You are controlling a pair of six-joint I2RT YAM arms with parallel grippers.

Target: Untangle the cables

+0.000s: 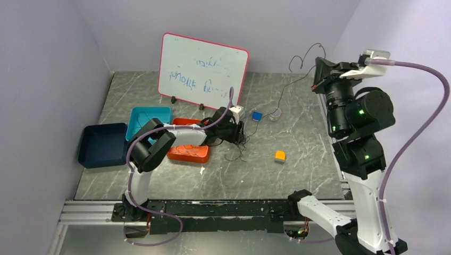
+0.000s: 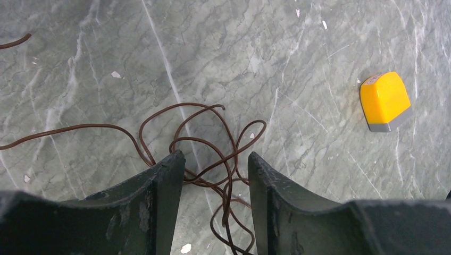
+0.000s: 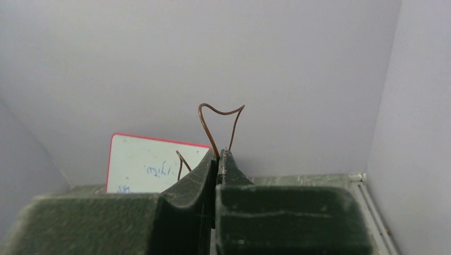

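Note:
A tangle of thin dark brown cables [image 2: 213, 143] lies in loose loops on the grey marble table; in the top view the tangle [image 1: 236, 151] is at mid-table. My left gripper [image 2: 215, 159] is low over it and open, with several strands lying between its two fingers [image 2: 165, 180]; in the top view the left gripper [image 1: 239, 133] is just right of the orange tray. My right gripper [image 1: 317, 69] is raised high at the back right, shut on a thin brown cable [image 3: 220, 111]. That cable loops above its fingertips [image 3: 226, 159] and trails down toward the table [image 1: 290, 85].
A whiteboard [image 1: 203, 69] stands at the back. A teal bin [image 1: 150, 121], a dark blue bin [image 1: 102, 143] and an orange tray [image 1: 189, 153] sit at the left. A blue block [image 1: 257, 116] and a yellow block [image 1: 280, 156], also in the left wrist view [image 2: 385, 100], lie on the table.

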